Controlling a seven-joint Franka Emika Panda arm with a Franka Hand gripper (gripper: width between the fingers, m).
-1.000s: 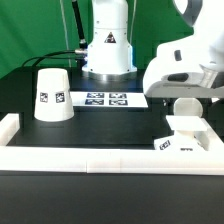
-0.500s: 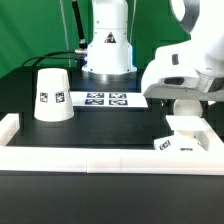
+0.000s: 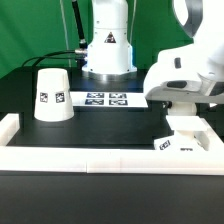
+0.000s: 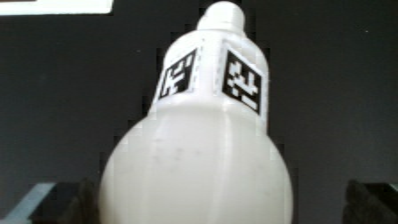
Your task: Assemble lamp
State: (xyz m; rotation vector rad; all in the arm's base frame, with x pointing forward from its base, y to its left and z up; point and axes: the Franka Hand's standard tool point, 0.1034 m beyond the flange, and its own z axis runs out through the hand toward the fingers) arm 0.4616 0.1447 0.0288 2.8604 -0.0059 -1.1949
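Bulb pickup appears in hand: the open gripper (image 4: 210, 203) straddles the bulb (image 4: 199, 140); next, close squarely on it and lift.

- Shade (image 3: 50, 95) is standing on bench (image 3: 110, 125) at ext. view's left, well apart from the other lamp parts.
- Marker board (image 3: 105, 98) is lying flat mid-bench, just beside shade on its ext.-view right, w/ robot pedestal (image 3: 107, 50) standing behind it.
- Base (image 3: 190, 135) is standing upright at ext. view's right, near front rail (image 3: 100, 160).
- Rail is running along bench's front edge & turning back at ext. view's left corner.
- Bulb (image 4: 205, 150) is lying on its side on bench, behind base.
- Pincer (image 4: 210, 203) is hanging over bulb, one finger either side of its round end, stem pointing away from wrist cam; contact can't be told.
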